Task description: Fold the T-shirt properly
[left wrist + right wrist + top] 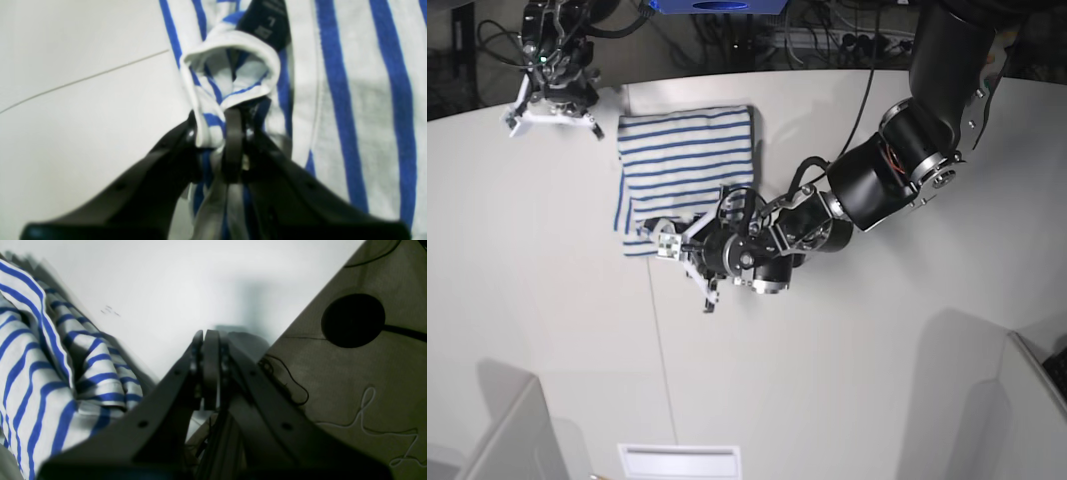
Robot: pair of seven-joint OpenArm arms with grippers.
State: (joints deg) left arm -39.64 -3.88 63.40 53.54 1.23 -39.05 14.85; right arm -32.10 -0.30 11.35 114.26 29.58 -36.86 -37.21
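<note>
One folded striped T-shirt (685,165) | left claw (218,128) pinching its ribbed collar | right claw (207,366) pressed together

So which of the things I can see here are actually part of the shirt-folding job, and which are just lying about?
Part of the job:
- the T-shirt, folded small on the table
- the left hand, with a bunch of cloth by the neck between its fingers
- the right hand, shut and empty, off by the table's far edge

Just lying about:
- the cables behind the table

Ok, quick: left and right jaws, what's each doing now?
Left gripper: closed on the T-shirt at its bunched edge.
Right gripper: shut, holding nothing.
</note>
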